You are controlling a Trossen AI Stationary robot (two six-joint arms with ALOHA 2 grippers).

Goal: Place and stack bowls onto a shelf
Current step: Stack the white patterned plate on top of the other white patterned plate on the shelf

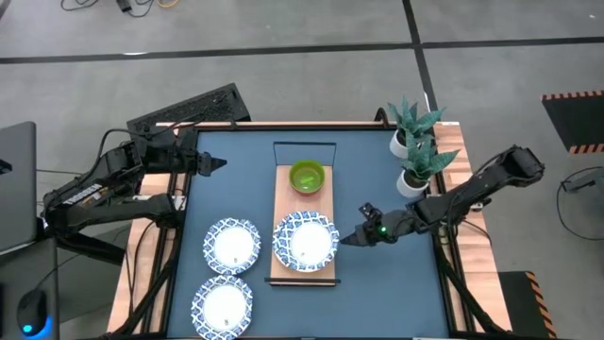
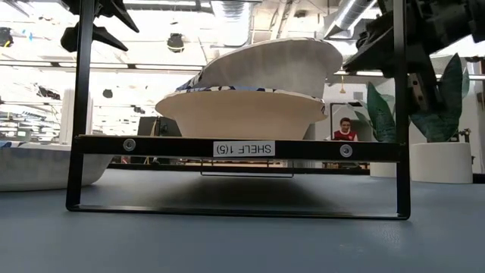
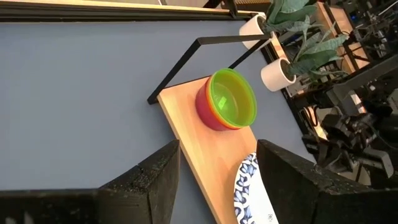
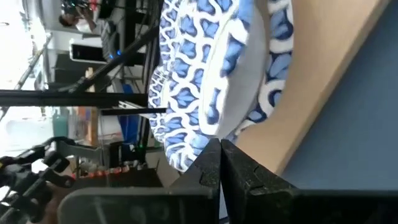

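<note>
1. Nearest the table's front edge we saw two white dishes with blue patterned rims, one (image 1: 224,304) at the front and one (image 1: 232,244) just behind it, both flat on the dark blue table (image 1: 377,283), left of the shelf.
2. The wooden shelf (image 1: 288,194) lay with its long axis running front to back; its near end carried a dish (image 2: 242,114) sitting level, with a second dish (image 1: 305,240) tilted on top, one edge raised.
3. The right gripper (image 1: 351,238) was clenched on the tilted dish's right rim, fingers (image 4: 239,171) pinched nearly together.
4. We judged the main risk here: letting go while the dish leans could make it slide off the lower one or off the shelf's edge; it needed levelling and centring first.
5. Farther back on the shelf stood the stack of small bowls, green bowl (image 1: 307,177) uppermost, opening upward, with red and yellow showing beneath in the left wrist view.
6. The left gripper (image 1: 215,163) hung released over the table's far left corner, holding nothing.
7. Two white plant pots (image 1: 411,179) stood at the far right.
</note>
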